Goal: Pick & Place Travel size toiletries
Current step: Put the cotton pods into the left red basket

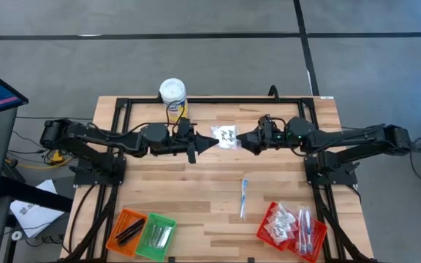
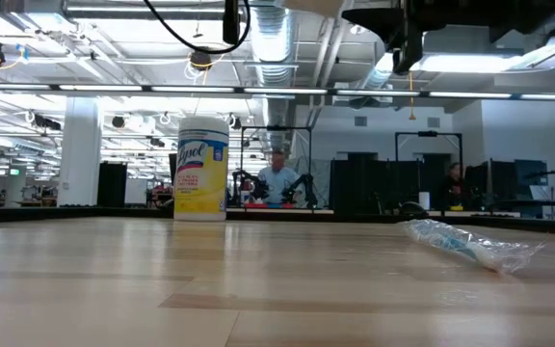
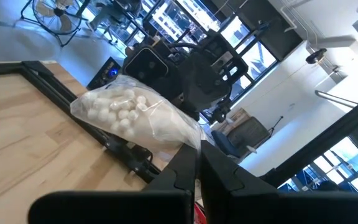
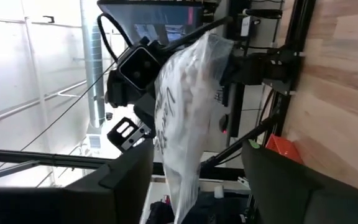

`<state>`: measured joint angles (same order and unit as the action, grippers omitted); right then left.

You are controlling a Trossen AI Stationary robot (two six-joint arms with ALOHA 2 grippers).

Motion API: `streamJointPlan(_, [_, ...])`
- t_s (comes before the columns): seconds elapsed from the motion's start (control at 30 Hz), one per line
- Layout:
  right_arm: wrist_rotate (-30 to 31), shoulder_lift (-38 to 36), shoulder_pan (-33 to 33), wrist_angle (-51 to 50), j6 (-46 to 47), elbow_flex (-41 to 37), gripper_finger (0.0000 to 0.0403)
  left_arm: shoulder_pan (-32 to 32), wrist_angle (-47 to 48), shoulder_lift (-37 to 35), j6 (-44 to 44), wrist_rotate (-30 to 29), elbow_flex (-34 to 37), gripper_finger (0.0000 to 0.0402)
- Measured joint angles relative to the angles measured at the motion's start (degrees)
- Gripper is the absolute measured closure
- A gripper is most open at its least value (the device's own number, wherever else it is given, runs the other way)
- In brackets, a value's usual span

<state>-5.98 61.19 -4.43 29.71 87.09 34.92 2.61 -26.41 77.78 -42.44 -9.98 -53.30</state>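
A clear plastic bag of small white balls with black print (image 1: 226,136) is held above the middle of the table, in my left gripper (image 1: 209,145), which is shut on it. In the left wrist view the bag (image 3: 129,112) reaches out past the shut fingers. My right gripper (image 1: 244,140) faces it from the table's right and is open. Its two fingers stand on either side of the bag's free end (image 4: 182,180) without touching it. A toothbrush in a clear wrapper (image 1: 244,197) lies flat on the wood nearer the front. My left gripper pinches the bag's near edge (image 3: 192,139) between its two shut fingers. They come level from the table's left. The bag reaches out from the fingertips toward my right gripper, lifted clear of the table.
A yellow wipes canister with a white lid (image 1: 172,93) stands at the far edge. Orange (image 1: 126,228) and green (image 1: 156,235) mesh baskets sit at the front left. A red basket (image 1: 291,226) with several sachets sits at the front right. A black frame (image 1: 218,100) borders the table.
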Motion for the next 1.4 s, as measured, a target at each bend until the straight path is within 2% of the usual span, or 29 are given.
streamJointPlan(0.33, [0.00, -0.15, -0.63, -0.06, -0.45, 0.00, 0.0316, 0.47, 0.27, 0.00, -0.24, 0.34, 0.00, 0.0401])
streamJointPlan(0.5, [0.00, -0.15, -0.63, -0.07, -0.49, 0.02, 0.0372, 0.63, 0.33, 0.00, -0.26, 0.79, 0.00, 0.0402])
streamJointPlan(0.6, [0.00, -0.15, -0.63, -0.07, -0.51, 0.01, 0.0396, 0.63, 0.33, 0.00, -0.24, 1.20, 0.00, 0.0401])
streamJointPlan(0.83, [-0.47, -0.15, -0.61, -0.07, -2.18, 0.01, 0.0400, 0.63, 0.31, 0.00, -0.11, 3.46, 0.00, 0.0396])
streamJointPlan(0.97, [-0.59, -0.65, -0.59, -0.31, -3.06, 0.01, 0.0401, 0.63, 0.28, 0.00, -0.27, 4.04, 0.01, 0.0358])
streamJointPlan(1.2, [-1.87, -4.46, -0.59, -1.30, -4.45, 0.07, 0.0402, 0.63, 0.46, -0.58, -3.34, 5.97, -0.04, 0.0240])
streamJointPlan(1.3, [-2.26, -7.41, -0.05, -3.52, -5.24, 0.07, 0.0402, 0.63, 1.00, -1.67, -3.45, 6.87, 0.01, 0.0198])
streamJointPlan(1.4, [-2.75, -10.88, 1.12, -8.14, -6.81, 0.28, 0.0402, 0.63, 1.02, -3.07, -3.41, 6.88, 0.04, 0.0172])
